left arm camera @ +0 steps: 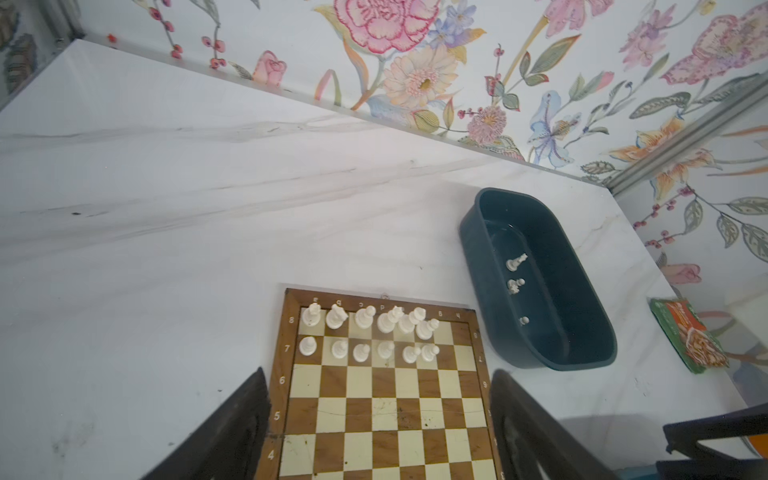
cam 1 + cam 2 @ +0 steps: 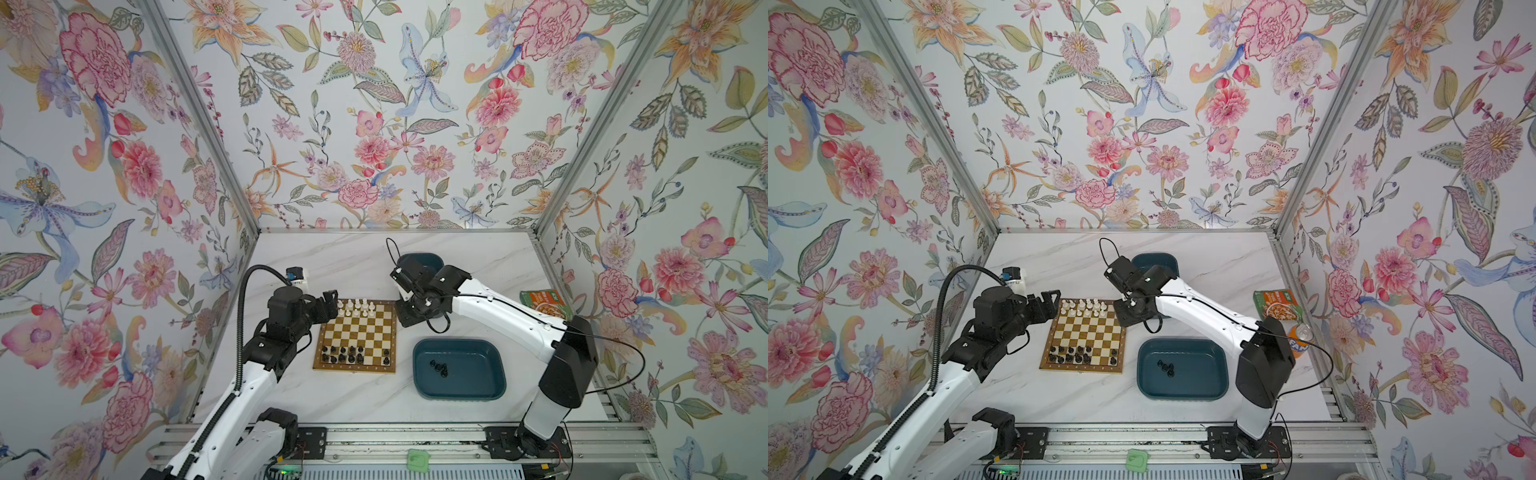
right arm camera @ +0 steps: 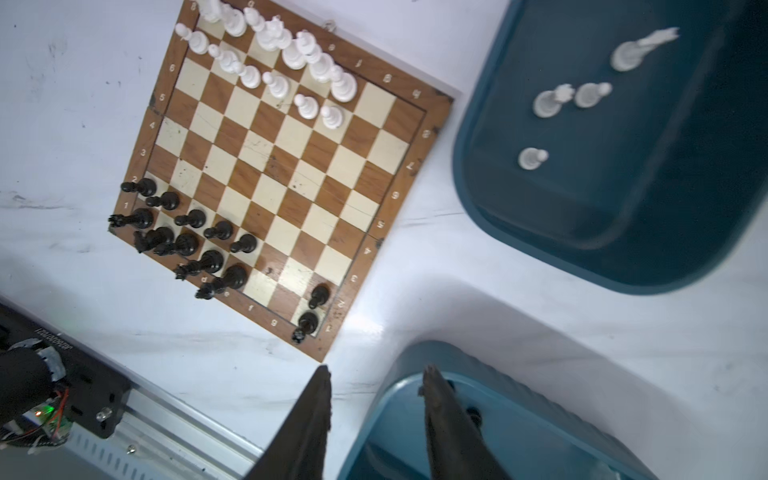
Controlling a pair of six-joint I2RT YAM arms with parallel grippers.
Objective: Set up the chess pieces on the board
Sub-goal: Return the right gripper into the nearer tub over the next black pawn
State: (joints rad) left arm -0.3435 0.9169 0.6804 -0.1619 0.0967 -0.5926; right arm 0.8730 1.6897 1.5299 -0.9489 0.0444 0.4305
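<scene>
Between floral-papered walls (image 2: 374, 124), a white marbled tabletop (image 2: 332, 266) carries the board (image 2: 357, 332).

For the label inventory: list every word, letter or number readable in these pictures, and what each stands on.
"8", "7", "6", "5", "4": on the border of the board, left wrist view.
"a", "b", "c", "d": same border, seen upside down.
"FA": on the orange can; the rest is not readable.
Green-and-orange packet: print too blurred to read.
</scene>
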